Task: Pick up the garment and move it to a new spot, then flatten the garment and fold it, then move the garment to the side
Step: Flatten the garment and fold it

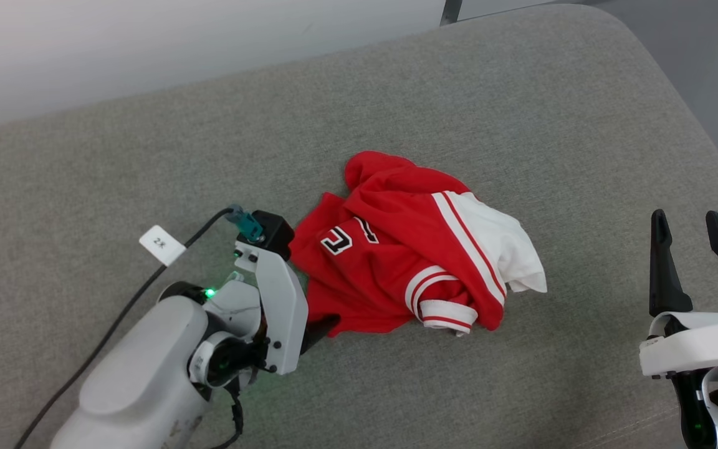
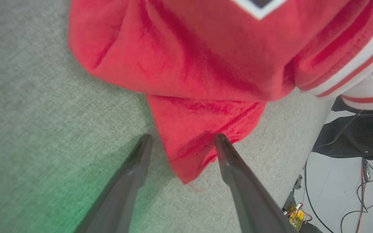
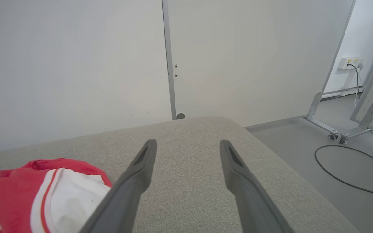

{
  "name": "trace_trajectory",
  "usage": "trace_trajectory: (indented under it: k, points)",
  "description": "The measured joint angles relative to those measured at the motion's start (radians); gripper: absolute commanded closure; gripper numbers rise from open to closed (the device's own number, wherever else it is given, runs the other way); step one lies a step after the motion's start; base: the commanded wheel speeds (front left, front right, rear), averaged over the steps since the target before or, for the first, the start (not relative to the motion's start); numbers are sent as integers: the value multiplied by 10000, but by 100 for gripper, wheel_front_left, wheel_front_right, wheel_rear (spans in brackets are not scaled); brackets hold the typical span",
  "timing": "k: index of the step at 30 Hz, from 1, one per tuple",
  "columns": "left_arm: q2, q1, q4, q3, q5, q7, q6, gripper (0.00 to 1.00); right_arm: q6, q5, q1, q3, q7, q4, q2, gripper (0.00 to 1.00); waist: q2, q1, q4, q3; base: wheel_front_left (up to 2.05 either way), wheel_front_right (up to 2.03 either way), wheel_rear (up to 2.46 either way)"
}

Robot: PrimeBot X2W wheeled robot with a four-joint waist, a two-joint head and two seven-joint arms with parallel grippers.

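Grey fabric bench point(image 1: 490, 106), white wall point(image 3: 76, 58) behind; bench's far right corner rounded.
Garment point(image 1: 396, 249): crumpled red heap near bench middle, white sleeve and striped trim on top; lettering folded over, only fragments legible.
Left gripper point(image 2: 182, 137): fingers spread, straddling red hem corner at heap's lower-left edge; contact with cloth unclear; in head view fingers mostly hidden under wrist housing.
Right gripper point(image 1: 686, 217): fingers spread, nothing between them, well right of heap; base cut off by frame edge.
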Motion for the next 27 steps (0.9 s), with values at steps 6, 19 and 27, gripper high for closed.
trace_trajectory:
  k: [6, 19, 27]
  points:
    - [-221, -124, 679, -15, -92, -73, -169, 68, 0, 73, -63, 90, -42, 44, 2, 0, 0, 0, 66, 75, 0, 0, 0]
    - [-104, -646, 1375, 38, -234, -151, -531, 100, 0, -186, -14, -176, 142, -113, 4, 0, -1, 0, 699, -119, 0, 0, 0]
    - [727, -1258, 1494, 230, 151, -481, -640, 100, 0, -291, 225, -157, 380, -297, 6, 0, 0, 0, 1135, -570, 0, 0, 0]
